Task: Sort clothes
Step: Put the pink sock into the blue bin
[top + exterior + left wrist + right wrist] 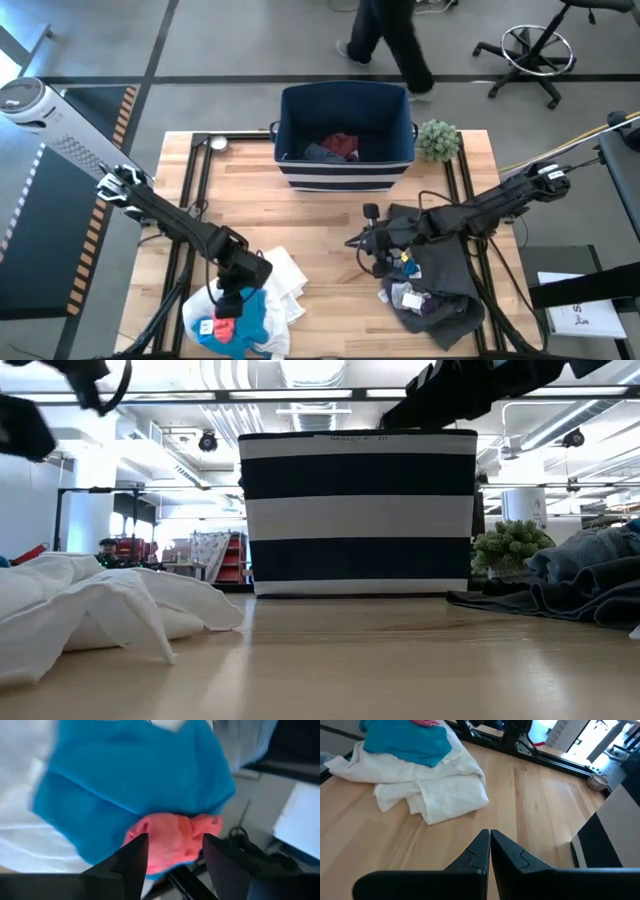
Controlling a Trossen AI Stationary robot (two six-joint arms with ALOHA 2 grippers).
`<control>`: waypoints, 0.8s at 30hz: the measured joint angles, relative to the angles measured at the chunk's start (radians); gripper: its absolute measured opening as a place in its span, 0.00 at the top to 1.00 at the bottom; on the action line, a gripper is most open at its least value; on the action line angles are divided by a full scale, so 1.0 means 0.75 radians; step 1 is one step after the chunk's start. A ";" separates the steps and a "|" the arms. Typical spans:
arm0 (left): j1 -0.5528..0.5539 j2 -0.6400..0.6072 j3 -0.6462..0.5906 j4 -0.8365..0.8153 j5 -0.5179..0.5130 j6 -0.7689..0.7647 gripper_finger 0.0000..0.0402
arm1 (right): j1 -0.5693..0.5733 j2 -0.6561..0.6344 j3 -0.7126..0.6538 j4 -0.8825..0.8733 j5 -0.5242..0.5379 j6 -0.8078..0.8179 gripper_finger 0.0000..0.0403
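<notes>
High view shows the left pincer (227, 307) spread above a small red cloth piece (226, 331) lying on a teal-blue garment (247, 312), itself atop a crumpled white garment (287, 280) at the wooden surface's (320, 215) near left. The right pincer (362, 240), fingers pressed together and holding nothing, hovers mid-surface beside a large dark grey garment (445, 275). Maroon and grey pieces (333, 148) lie inside the navy white-striped fabric bin (345, 170).

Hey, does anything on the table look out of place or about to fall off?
Yes: the white garment with the teal piece hangs over the table's near edge; the dark grey garment nearly does too.
</notes>
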 joint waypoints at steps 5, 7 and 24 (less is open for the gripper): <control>-0.026 0.071 -0.001 -0.002 0.018 0.068 0.56 | 0.000 -0.008 0.000 -0.001 0.000 0.006 1.00; -0.038 0.093 -0.001 -0.002 0.018 0.104 0.59 | 0.000 -0.008 0.000 -0.003 0.000 0.007 1.00; -0.059 0.138 -0.002 -0.058 0.020 0.239 0.82 | 0.000 -0.007 0.000 -0.023 0.000 0.018 1.00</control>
